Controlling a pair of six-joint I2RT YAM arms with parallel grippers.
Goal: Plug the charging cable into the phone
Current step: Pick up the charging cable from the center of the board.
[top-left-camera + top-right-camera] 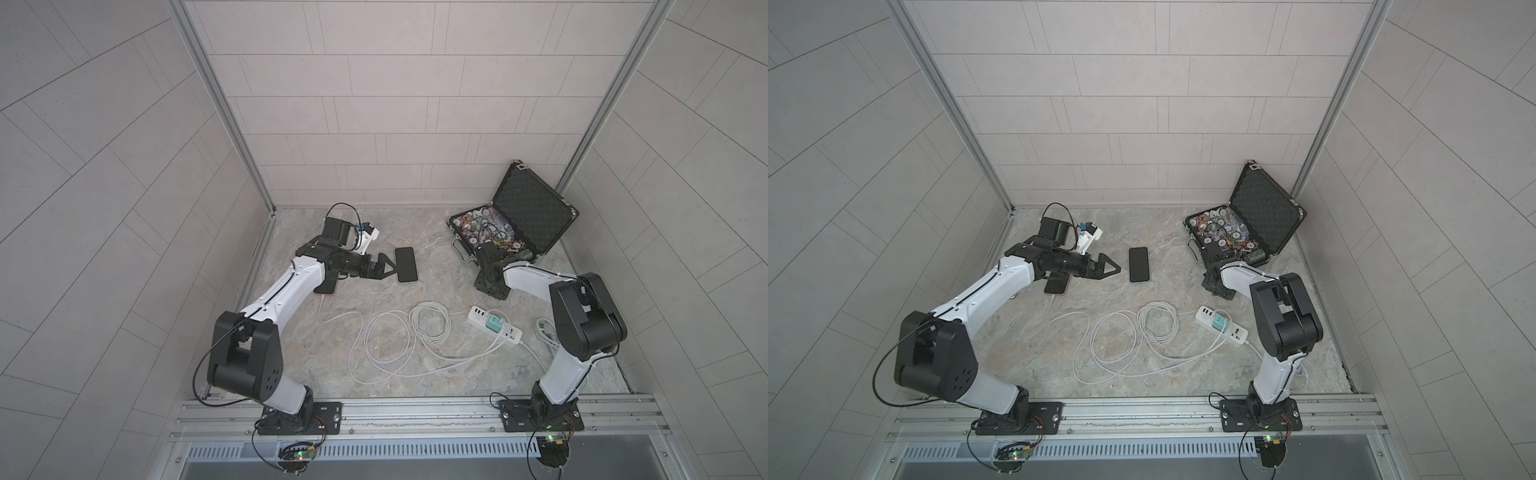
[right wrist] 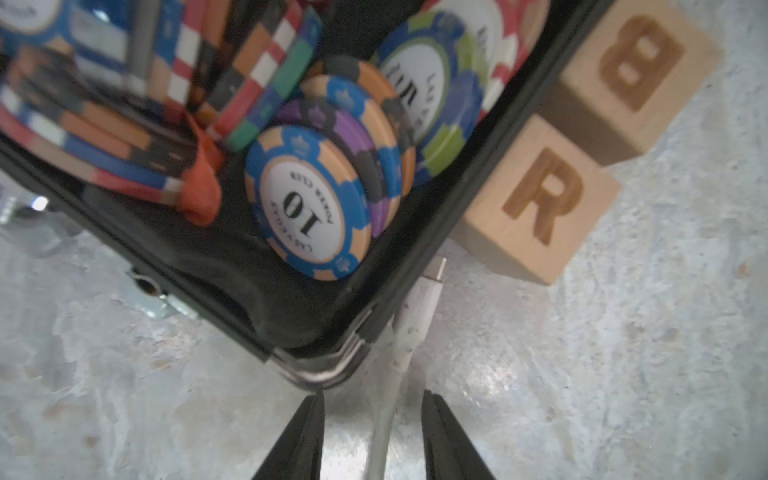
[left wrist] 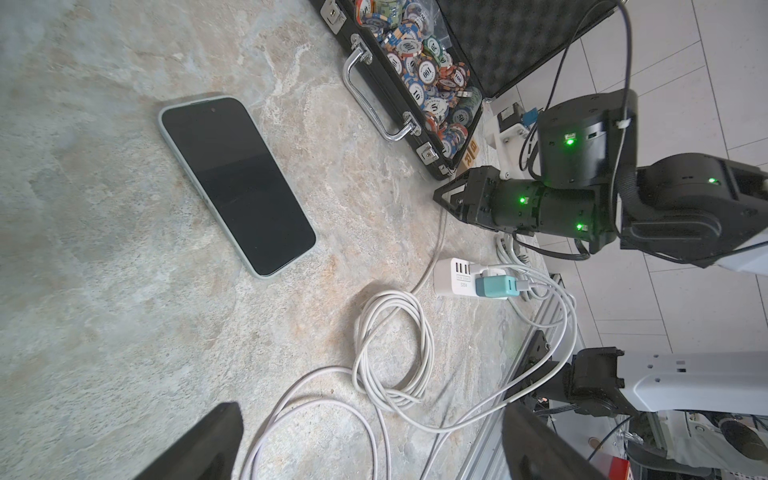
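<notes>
The phone (image 1: 328,289) with the coral-red edge lies flat on the table, mostly hidden under my left arm in both top views (image 1: 1057,286). The charging cable (image 1: 430,322) lies in loose white loops mid-table (image 3: 390,345), its teal adapter (image 3: 496,286) plugged into the power strip. Its small white plug (image 2: 428,286) rests on the table against the corner of the black case. My right gripper (image 2: 372,399) is open, one jaw on each side of the cable just behind the plug. My left gripper (image 1: 388,269) hovers wide open, holding nothing.
A second phone (image 3: 237,183) with a pale edge lies screen up just beyond the left gripper. The open black case (image 1: 528,212) of poker chips stands at the back right. Two wooden letter blocks (image 2: 540,199) sit beside it. The white power strip (image 1: 478,316) lies near the right arm.
</notes>
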